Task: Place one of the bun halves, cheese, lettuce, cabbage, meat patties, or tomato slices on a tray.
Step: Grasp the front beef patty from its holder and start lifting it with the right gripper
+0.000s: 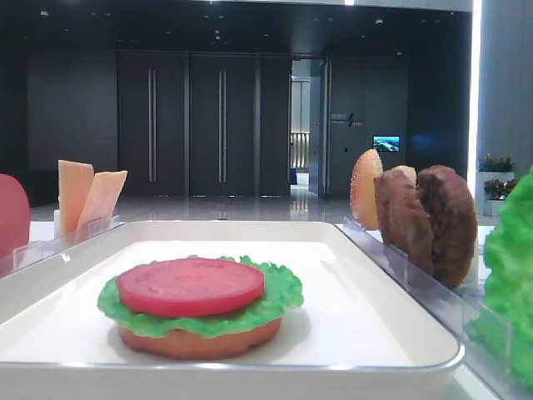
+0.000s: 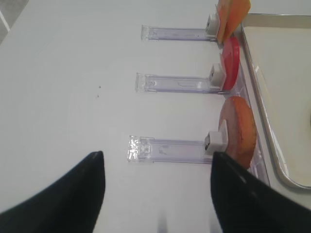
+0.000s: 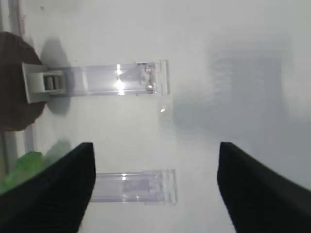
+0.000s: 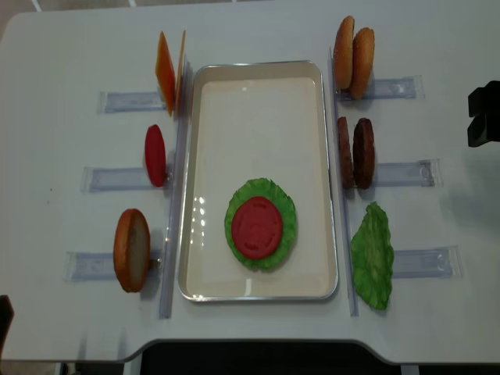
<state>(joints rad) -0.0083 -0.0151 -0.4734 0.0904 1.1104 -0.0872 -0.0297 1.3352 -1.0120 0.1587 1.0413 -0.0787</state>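
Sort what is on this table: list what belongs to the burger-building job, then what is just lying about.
Job:
white glossy rectangular tray
green ruffled lettuce leaf on the tray
pinkish-red round tomato slice on top of it
dark-brown round meat patties
pale orange cheese slices
tan speckled bun halves

Lying about:
clear plastic slotted racks
white table

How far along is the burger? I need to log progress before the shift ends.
Done: on the tray a bun half carries lettuce and a tomato slice. In hand: nothing; the left gripper and right gripper are both open over bare table. Left: the meat patties, cheese and other buns stand in their racks.
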